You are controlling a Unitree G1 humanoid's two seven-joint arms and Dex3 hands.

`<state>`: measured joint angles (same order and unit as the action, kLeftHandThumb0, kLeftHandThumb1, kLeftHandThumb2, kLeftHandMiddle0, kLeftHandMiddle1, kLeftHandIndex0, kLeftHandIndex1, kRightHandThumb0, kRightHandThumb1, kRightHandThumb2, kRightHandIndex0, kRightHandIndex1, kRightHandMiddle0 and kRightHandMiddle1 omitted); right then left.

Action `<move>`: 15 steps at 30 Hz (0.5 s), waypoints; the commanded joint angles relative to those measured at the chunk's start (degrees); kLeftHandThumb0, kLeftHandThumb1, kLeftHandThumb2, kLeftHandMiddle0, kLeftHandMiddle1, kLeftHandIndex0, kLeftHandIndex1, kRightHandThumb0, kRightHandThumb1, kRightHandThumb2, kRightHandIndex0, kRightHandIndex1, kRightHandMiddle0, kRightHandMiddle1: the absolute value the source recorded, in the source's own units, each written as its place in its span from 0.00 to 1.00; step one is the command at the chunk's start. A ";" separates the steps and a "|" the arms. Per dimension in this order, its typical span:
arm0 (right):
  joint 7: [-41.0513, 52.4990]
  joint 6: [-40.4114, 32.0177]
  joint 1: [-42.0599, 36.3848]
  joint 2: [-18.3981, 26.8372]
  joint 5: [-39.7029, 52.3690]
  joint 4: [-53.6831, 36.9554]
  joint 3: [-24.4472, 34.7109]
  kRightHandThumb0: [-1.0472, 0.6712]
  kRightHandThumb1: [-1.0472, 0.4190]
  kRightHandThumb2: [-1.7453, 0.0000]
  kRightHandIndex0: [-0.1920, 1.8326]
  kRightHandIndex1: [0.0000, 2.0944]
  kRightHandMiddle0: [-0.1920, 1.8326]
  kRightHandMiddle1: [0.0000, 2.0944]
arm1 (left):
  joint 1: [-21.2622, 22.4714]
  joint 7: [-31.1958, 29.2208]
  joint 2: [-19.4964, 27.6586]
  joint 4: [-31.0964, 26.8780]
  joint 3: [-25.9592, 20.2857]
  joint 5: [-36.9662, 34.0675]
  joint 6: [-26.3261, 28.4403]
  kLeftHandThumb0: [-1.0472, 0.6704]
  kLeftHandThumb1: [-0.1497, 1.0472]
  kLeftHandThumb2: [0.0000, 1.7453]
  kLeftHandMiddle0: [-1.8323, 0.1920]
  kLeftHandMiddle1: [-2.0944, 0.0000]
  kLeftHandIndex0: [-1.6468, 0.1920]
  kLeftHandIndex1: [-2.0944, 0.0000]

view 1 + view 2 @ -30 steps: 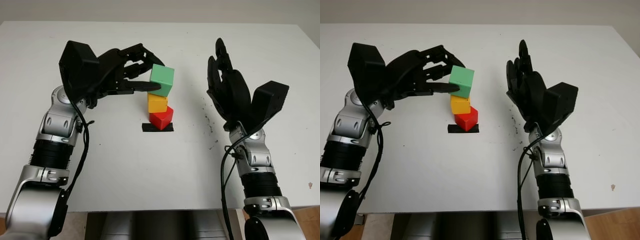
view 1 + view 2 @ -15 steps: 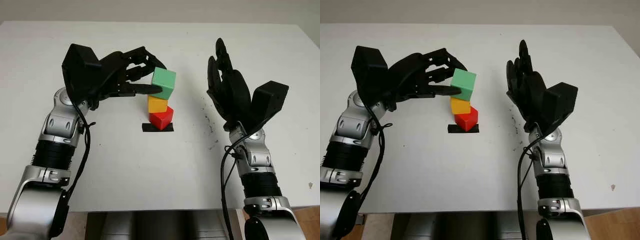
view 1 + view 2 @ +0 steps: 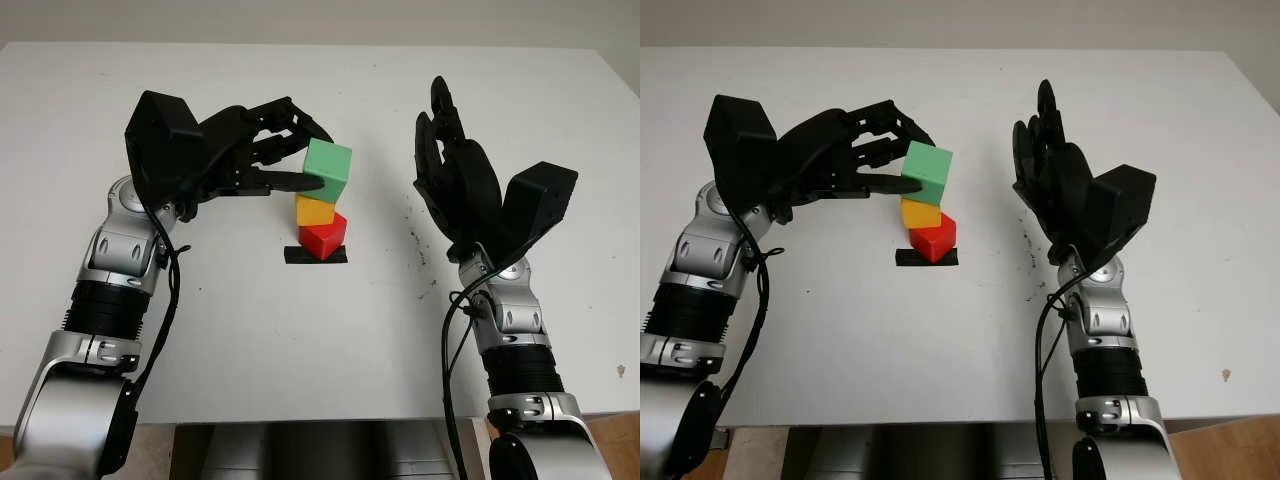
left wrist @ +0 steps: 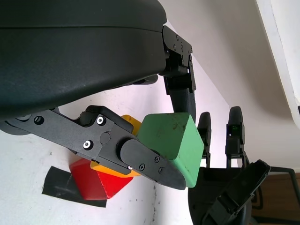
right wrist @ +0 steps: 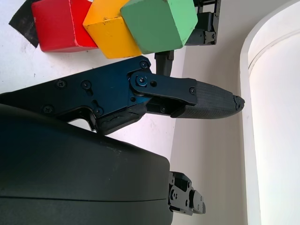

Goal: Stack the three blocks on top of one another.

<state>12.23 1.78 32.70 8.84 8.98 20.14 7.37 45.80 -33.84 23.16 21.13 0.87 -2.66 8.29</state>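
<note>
A red block (image 3: pixel 323 238) stands on a black tape patch (image 3: pixel 316 255) in the middle of the white table (image 3: pixel 300 340). On it sits a yellow block (image 3: pixel 314 210), turned a little. A green block (image 3: pixel 327 170) is on top, overhanging to the right. My left hand (image 3: pixel 318 158) reaches in from the left and is shut on the green block (image 4: pixel 171 140), thumb on its near face and fingers over its far edge. My right hand (image 3: pixel 455 170) is open, held upright to the right of the stack, apart from it. Its wrist view shows the three blocks, green (image 5: pixel 159 23) outermost.
Dark specks (image 3: pixel 415 235) mark the table just right of the stack, under my right hand. The table's near edge (image 3: pixel 320 418) runs across the bottom, with free room in front of the stack.
My left hand has shifted the green block slightly to the right over the yellow one. The right hand has not moved.
</note>
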 commanded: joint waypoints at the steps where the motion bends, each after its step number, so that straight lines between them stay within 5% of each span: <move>1: 0.30 0.14 -0.40 0.69 -0.17 -0.81 -0.08 0.17 0.00 0.66 0.00 0.00 0.00 0.00 | -0.75 0.11 0.06 -0.74 0.01 -0.29 0.85 0.34 0.92 0.03 0.83 0.98 0.73 0.34; 8: 0.63 0.24 -0.27 0.52 -0.01 -0.56 0.01 0.18 0.00 0.65 0.00 0.00 0.00 0.00 | -1.29 0.23 0.66 -3.22 0.56 0.86 2.08 0.25 0.92 0.03 0.90 0.98 0.79 0.63; 15: 0.41 -0.01 -0.18 0.62 -0.51 -0.54 -0.02 0.17 0.00 0.66 0.00 0.00 0.00 0.00 | -1.21 0.27 0.48 -2.59 0.10 0.47 2.22 0.23 0.92 0.03 0.90 0.97 0.82 0.69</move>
<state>12.73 1.78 32.71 8.86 8.59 20.14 7.34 45.36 -33.73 23.33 18.75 1.04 -2.05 10.43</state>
